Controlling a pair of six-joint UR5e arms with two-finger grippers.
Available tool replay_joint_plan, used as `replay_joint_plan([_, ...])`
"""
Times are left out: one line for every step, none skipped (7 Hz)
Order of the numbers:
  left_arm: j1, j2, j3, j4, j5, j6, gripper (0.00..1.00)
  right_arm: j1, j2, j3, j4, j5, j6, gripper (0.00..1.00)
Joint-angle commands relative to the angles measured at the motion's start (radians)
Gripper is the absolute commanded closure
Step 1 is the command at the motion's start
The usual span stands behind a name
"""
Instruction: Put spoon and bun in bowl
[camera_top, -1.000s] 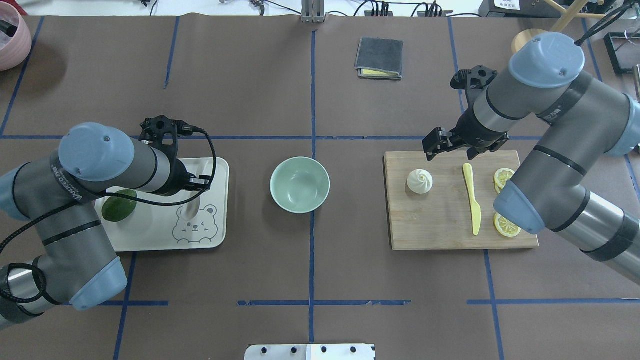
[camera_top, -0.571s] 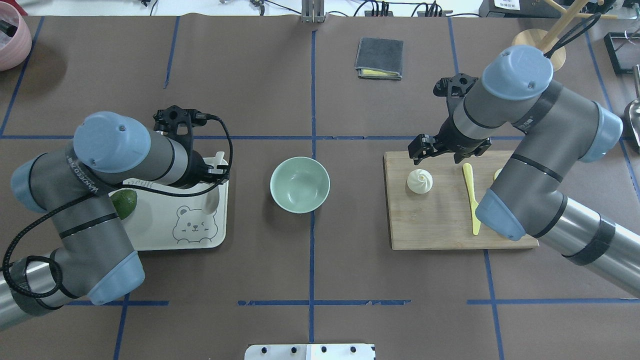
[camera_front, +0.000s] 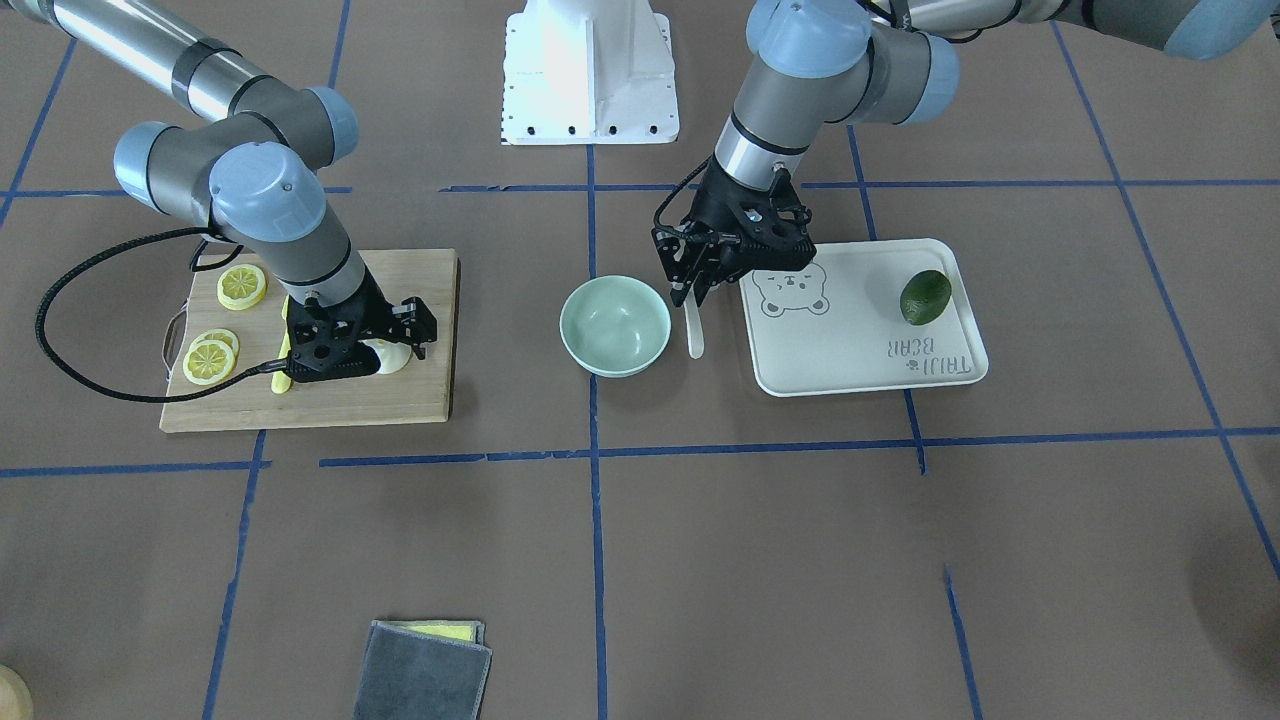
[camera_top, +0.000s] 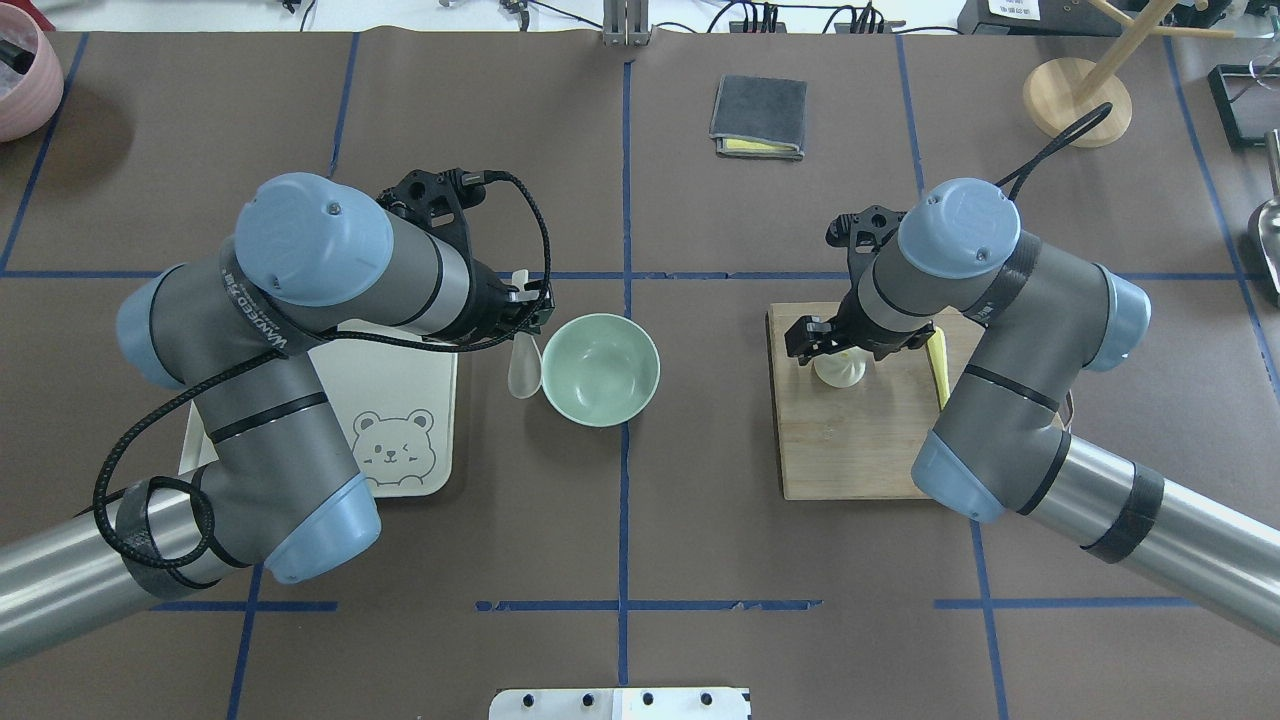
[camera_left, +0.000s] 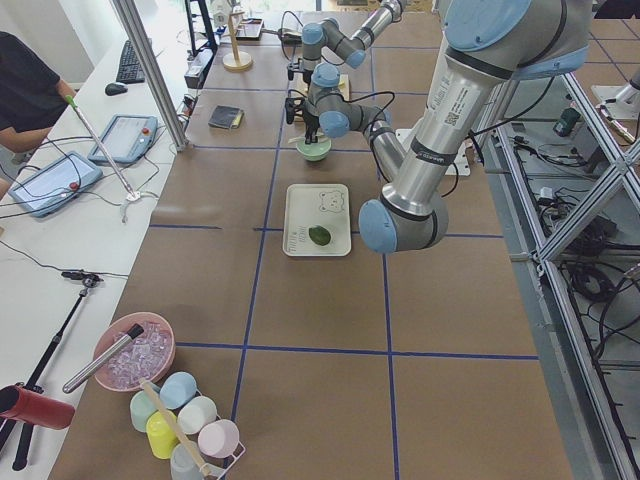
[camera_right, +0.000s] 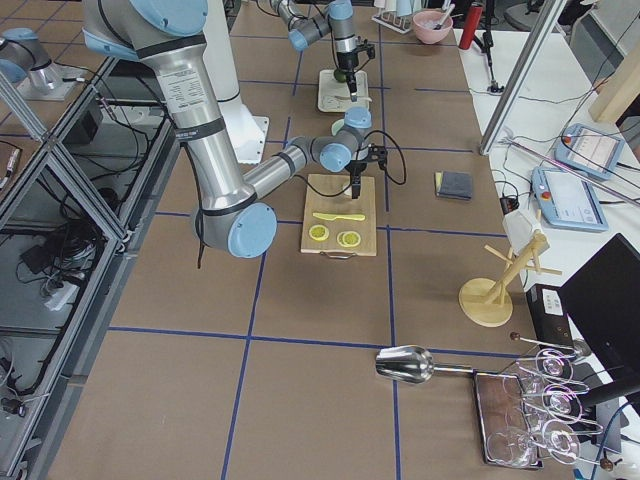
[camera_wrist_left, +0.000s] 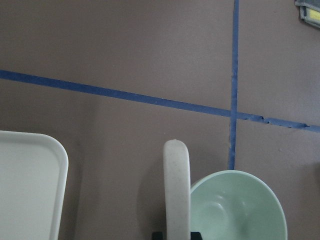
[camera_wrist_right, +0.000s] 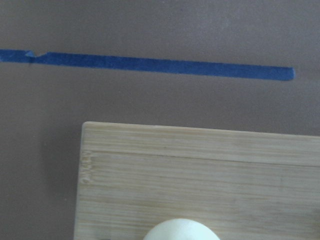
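Observation:
My left gripper (camera_top: 522, 305) is shut on the white spoon (camera_top: 524, 368), which it holds just left of the mint-green bowl (camera_top: 600, 369), between the bowl and the tray. In the front-facing view the spoon (camera_front: 694, 335) hangs below this gripper (camera_front: 690, 288), beside the bowl (camera_front: 614, 325). The left wrist view shows the spoon (camera_wrist_left: 177, 190) next to the bowl's rim (camera_wrist_left: 240, 210). My right gripper (camera_top: 826, 342) is low over the white bun (camera_top: 842, 371) on the cutting board, open, with its fingers on either side of the bun (camera_front: 392, 357). The bun's top shows in the right wrist view (camera_wrist_right: 180, 230).
The bear tray (camera_top: 400, 400) holds a dark green avocado (camera_front: 924, 297). The wooden cutting board (camera_top: 850, 450) carries a yellow knife (camera_top: 937, 360) and lemon slices (camera_front: 242, 286). A folded grey cloth (camera_top: 759, 116) lies at the far side.
My left gripper has carried the spoon off the tray and right, up to the bowl's side. My right gripper has moved left and down over the bun.

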Motion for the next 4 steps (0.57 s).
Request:
replay_joint_plan([0.002, -0.019, 0.023, -0.005, -0.001, -0.016, 1.00, -0.002, 0.001, 0.012, -0.005, 0.005, 0.006, 0.05])
replay_joint_plan([0.004, -0.019, 0.024, -0.008, -0.001, -0.017, 1.00, -0.002, 0.000, 0.015, -0.010, 0.007, 0.006, 0.07])
replay_joint_plan([0.013, -0.024, 0.033, -0.016, 0.000, -0.055, 1.00, -0.002, -0.002, 0.015, -0.011, 0.007, 0.007, 0.38])
replay_joint_plan([0.016, -0.071, 0.082, -0.018, 0.002, -0.095, 1.00, 0.000, -0.007, 0.017, -0.010, 0.007, 0.007, 0.83])
